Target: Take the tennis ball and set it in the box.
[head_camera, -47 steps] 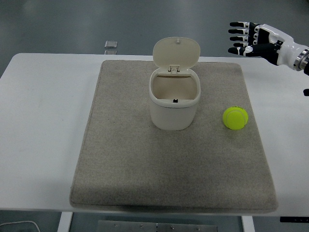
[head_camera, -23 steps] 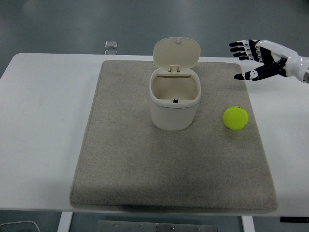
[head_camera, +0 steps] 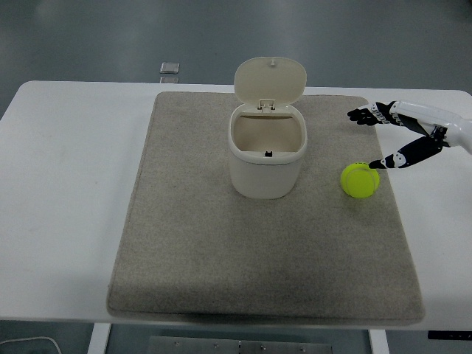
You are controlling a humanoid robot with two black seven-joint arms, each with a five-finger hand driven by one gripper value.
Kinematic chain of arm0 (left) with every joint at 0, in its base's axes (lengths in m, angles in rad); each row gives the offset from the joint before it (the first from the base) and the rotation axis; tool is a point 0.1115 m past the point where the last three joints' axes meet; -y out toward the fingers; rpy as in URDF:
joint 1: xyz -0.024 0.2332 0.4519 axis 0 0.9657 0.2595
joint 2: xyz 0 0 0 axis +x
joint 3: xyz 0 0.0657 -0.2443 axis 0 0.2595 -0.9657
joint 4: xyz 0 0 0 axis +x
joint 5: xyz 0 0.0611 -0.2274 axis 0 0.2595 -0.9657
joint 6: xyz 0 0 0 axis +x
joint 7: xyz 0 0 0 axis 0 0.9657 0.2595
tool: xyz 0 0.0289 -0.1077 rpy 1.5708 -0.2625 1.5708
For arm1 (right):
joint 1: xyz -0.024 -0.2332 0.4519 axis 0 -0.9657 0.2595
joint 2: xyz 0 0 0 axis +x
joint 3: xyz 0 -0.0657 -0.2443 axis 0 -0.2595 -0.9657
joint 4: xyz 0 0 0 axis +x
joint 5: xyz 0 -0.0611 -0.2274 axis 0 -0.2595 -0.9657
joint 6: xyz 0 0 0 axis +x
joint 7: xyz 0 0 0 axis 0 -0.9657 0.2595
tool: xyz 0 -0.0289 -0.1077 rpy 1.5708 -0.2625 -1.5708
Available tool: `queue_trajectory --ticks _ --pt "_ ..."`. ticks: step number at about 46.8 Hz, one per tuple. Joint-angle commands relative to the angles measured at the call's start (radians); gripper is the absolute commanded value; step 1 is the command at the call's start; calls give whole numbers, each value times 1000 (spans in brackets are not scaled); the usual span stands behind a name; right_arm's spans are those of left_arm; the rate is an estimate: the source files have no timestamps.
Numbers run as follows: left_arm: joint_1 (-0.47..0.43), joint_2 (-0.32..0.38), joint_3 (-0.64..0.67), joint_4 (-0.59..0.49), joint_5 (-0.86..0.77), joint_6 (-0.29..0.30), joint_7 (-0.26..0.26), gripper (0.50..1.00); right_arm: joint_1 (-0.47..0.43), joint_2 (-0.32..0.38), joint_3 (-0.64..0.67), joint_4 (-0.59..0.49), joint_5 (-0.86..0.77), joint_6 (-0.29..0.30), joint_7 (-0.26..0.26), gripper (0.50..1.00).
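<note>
Right hand [head_camera: 391,136] is spread open and empty, thumb tip right beside the tennis ball [head_camera: 359,181]. Ball sits just below-left of it, with the open box [head_camera: 266,151] further left.

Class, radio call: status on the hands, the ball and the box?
Right hand open, just above tennis ball. Ball on mat, ungrasped. Box lid up, path clear. Left hand out of view.

Count: one yellow-green fuzzy tennis ball [head_camera: 359,181]; one cream plastic box with hinged flip lid [head_camera: 266,148], lid up; one grey-beige rectangular fabric mat [head_camera: 192,243]; one white table [head_camera: 66,184]; one small square silver object [head_camera: 169,68] lying beyond the table's far edge, too small to identify; one black-and-white five-fingered robot hand [head_camera: 394,136] in view, the right one, coming in from the right edge.
</note>
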Motion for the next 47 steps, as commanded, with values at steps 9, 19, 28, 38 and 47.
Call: queue_trajectory --ticks 9,19,28,38,47 --pt "0 0 0 0 0 0 1 992 -45 9 -50 20 -110 -109 33 913" --pt "0 0 0 0 0 0 -1 992 -63 13 -98 29 -178 -216 46 911" --pt "0 0 0 0 0 0 -1 992 -72 18 -100 28 -207 -225 46 909" --pt "0 0 0 0 0 0 1 992 -82 29 -100 28 -244 -247 44 897" --pt "0 0 0 0 0 0 -1 992 -92 43 -100 20 -258 -247 38 846"
